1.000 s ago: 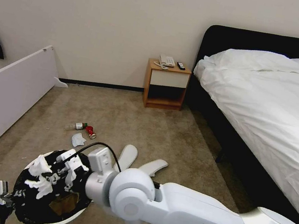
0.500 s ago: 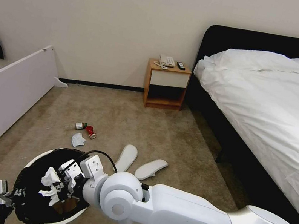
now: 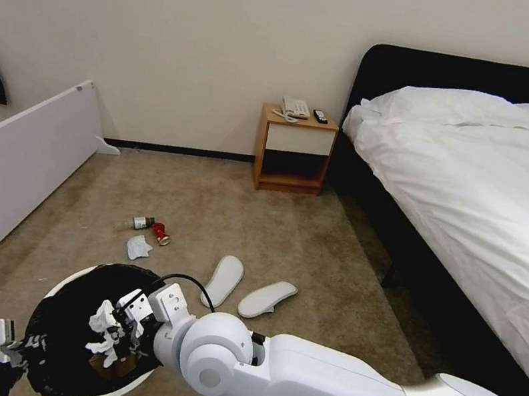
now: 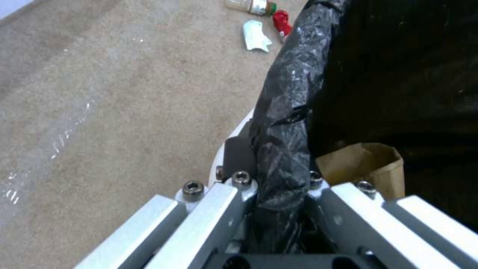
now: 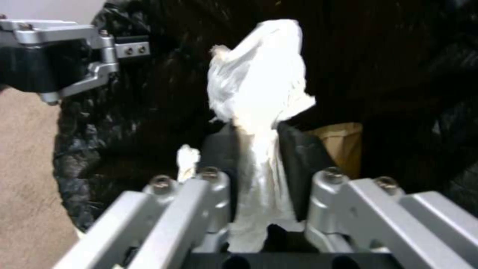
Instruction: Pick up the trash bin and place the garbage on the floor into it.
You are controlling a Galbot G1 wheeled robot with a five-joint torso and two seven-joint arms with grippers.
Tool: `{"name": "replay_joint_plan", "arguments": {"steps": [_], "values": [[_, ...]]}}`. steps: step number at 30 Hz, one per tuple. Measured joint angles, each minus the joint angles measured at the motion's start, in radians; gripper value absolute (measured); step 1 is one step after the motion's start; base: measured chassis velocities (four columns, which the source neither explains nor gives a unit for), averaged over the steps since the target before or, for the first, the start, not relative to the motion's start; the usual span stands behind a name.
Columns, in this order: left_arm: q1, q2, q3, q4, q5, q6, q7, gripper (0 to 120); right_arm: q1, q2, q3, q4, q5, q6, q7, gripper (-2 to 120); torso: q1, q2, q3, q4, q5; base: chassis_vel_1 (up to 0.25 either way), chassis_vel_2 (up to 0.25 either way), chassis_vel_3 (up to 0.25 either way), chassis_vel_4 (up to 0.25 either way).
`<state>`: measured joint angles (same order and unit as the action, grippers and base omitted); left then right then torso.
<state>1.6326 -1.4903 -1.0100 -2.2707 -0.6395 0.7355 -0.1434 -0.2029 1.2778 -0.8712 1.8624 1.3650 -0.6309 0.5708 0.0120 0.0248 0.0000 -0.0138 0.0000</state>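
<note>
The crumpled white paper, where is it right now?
The crumpled white paper is pinched in the right tool, over the open mouth of the trash bin at the robot's lower left, above a brown paper bag lying inside.

Right arm (image 3: 327,391): glossy white rounded shells, ball-like joint housing, thin black cable looping over the wrist, thicker black cable near the shoulder. Right gripper (image 5: 256,149): silver aluminium linkage bars, hex-socket screws, black pads on the fingers (image 5: 304,153). Left gripper (image 4: 271,164): same silver bars, dark screws, black base.
</note>
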Motion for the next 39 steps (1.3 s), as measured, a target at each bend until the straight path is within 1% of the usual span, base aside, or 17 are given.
{"name": "replay_joint_plan", "arguments": {"steps": [1, 3, 6, 7, 9, 12, 15, 16, 17, 18, 19, 21, 25, 27, 31, 39], "values": [[0.0, 0.0, 0.0, 0.0, 0.0, 0.0, 0.0, 2, 0.0, 0.0, 0.0, 0.0, 0.0, 0.0, 0.0, 26, 0.0, 0.0, 0.0, 0.0, 0.0, 0.0, 0.0, 0.0, 0.0], [0.0, 0.0, 0.0, 0.003, 0.0, 0.0, 0.0, 2, -0.003, -0.003, 0.002, -0.002, -0.004, 0.0, 0.0, 35, 0.0, 0.0, 0.0, -0.0001, 0.0, 0.0, 0.0, 0.0, 0.0], [0.0, 0.0, 0.0, 0.003, 0.0, 0.0, 0.0, 2, -0.003, -0.004, 0.002, -0.003, -0.005, 0.0, 0.0, 38, 0.0, 0.0, 0.0, -0.0001, 0.0, 0.0, 0.0, 0.0, 0.0], [0.0, 0.0, 0.0, 0.005, 0.0, 0.0, 0.001, 2, -0.006, -0.006, 0.004, -0.007, -0.01, 0.0, 0.0, 48, 0.0, 0.0, 0.0, 0.0, 0.0, 0.0, 0.0, 0.0, 0.0], [0.0, 0.001, 0.0, 0.007, 0.001, 0.0, 0.001, 2, -0.012, -0.008, 0.007, -0.009, -0.016, 0.0, 0.0, 58, 0.0, 0.0, 0.0, 0.0, 0.0, 0.0, 0.0, 0.0, 0.0], [0.0, 0.001, -0.001, 0.008, 0.001, 0.0, 0.002, 2, -0.013, -0.008, 0.008, -0.01, -0.017, 0.0, 0.0, 61, 0.0, 0.0, 0.0, -0.0001, 0.0, 0.0, 0.0, 0.0, 0.0], [0.0, 0.002, -0.003, 0.013, 0.001, 0.0, 0.002, 2, -0.016, -0.01, 0.018, -0.006, -0.019, 0.0, 0.0, 79, 0.0, 0.0, 0.0, 0.0, 0.0, 0.0, 0.0, 0.0, 0.0], [0.0, 0.002, -0.003, 0.013, 0.001, 0.0, 0.002, 2, -0.016, -0.01, 0.018, -0.006, -0.019, 0.0, 0.0, 79, 0.0, 0.0, 0.0, 0.0, 0.0, 0.0, 0.0, 0.0, 0.0], [-0.001, 0.002, -0.003, 0.014, 0.001, 0.0, 0.002, 2, -0.016, -0.01, 0.021, -0.003, -0.019, 0.0, 0.0, 85, 0.0, 0.0, 0.0, -0.0001, 0.0, 0.0, 0.0, 0.0, 0.0], [-0.001, 0.002, -0.003, 0.014, 0.001, 0.0, 0.002, 2, -0.016, -0.01, 0.021, -0.003, -0.019, 0.0, 0.0, 85, 0.0, 0.0, 0.0, -0.0001, 0.0, 0.0, 0.0, 0.0, 0.0], [-0.001, 0.002, -0.004, 0.015, 0.001, 0.0, 0.002, 2, -0.016, -0.015, 0.031, 0.009, -0.02, 0.001, 0.001, 91, 0.0, 0.0, 0.0, 0.0, 0.0, 0.0, 0.0, 0.0, 0.0], [-0.001, 0.001, -0.004, 0.016, 0.001, 0.0, 0.002, 2, -0.016, -0.022, 0.048, 0.028, -0.023, 0.003, 0.002, 99, 0.0, 0.0, 0.0, 0.0, 0.0, 0.0, 0.0, 0.0, 0.0], [0.0, 0.001, -0.007, 0.017, 0.002, 0.0, 0.002, 2, -0.016, -0.032, 0.075, 0.055, -0.027, 0.009, 0.002, 100, 0.0, 0.0, 0.0, 0.0, 0.0001, 0.0, 0.0, 0.0, 0.0], [0.0, 0.002, -0.012, 0.023, 0.002, 0.0, 0.002, 2, -0.016, -0.042, 0.125, 0.093, -0.035, 0.023, -0.002, 100, 0.0, 0.0, 0.0, 0.0, 0.0001, 0.0, 0.0, 0.0, 0.0], [-0.001, 0.003, -0.013, 0.027, 0.002, 0.0, 0.002, 2, -0.013, -0.047, 0.159, 0.113, -0.034, 0.024, -0.004, 100, 0.0, 0.0, 0.0, 0.0, 0.0, 0.0, 0.0, 0.0, 0.0], [-0.003, 0.0, -0.008, 0.028, 0.005, 0.0, 0.002, 2, -0.024, -0.051, 0.19, 0.11, -0.057, 0.038, -0.014, 100, 0.0, 0.0, 0.0, -0.0001, 0.0, 0.0, 0.0, 0.0, 0.0]]}}
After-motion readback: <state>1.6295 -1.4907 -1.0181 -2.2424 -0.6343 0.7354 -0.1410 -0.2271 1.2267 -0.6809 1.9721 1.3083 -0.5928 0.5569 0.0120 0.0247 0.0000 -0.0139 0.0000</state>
